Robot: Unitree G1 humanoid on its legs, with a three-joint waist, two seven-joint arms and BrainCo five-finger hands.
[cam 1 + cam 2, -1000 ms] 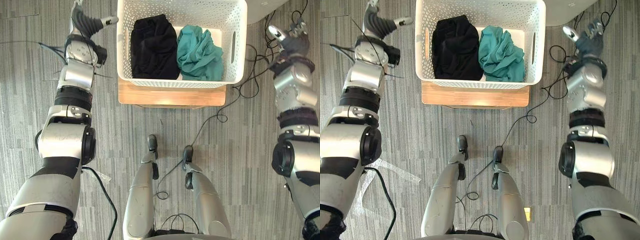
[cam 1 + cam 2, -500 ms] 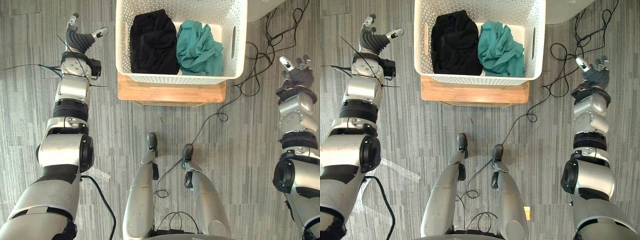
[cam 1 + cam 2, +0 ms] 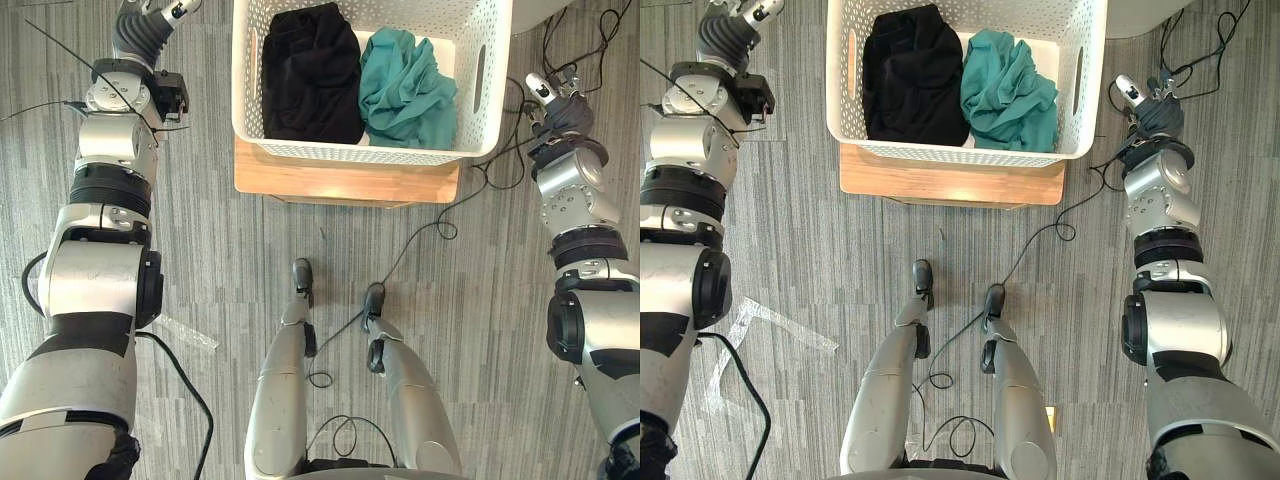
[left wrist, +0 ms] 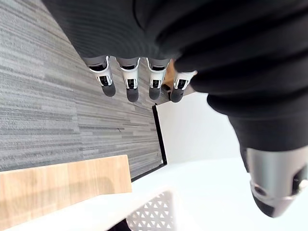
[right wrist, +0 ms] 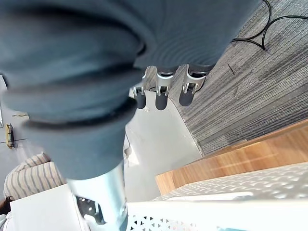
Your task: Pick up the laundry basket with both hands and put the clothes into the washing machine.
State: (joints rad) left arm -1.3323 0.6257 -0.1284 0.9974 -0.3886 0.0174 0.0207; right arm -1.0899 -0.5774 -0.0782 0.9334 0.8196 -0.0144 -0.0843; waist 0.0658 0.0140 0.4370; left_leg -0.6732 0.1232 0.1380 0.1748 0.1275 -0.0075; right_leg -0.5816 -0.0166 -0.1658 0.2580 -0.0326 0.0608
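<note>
- The white perforated laundry basket (image 3: 300, 152) sits on a low wooden stand (image 3: 345, 183) on grey striped carpet (image 3: 200, 250), straight in front of the robot
- Inside it lie two bundles side by side and touching: a black garment (image 3: 305, 70) toward the robot's left and a teal garment (image 3: 405, 85) toward its right
- The left hand (image 3: 140, 32) is raised beside the basket's left wall, near it but with carpet showing between them
- In its wrist view the left fingers (image 4: 129, 86) run straight in a row, slightly apart, and the thumb (image 4: 274, 187) stands off to one side; nothing is held, and a corner of the basket's latticed wall shows past them
- The right hand (image 3: 562, 108) is just off the basket's right wall, level with the slot handle (image 3: 479, 75), not touching it
- Its fingers (image 5: 161, 94) are also straight and loosely spread, thumb (image 5: 103, 202) apart, with nothing between them
- A white object's corner (image 3: 1140, 15) shows beyond the basket on the robot's right; what it is cannot be told
</note>
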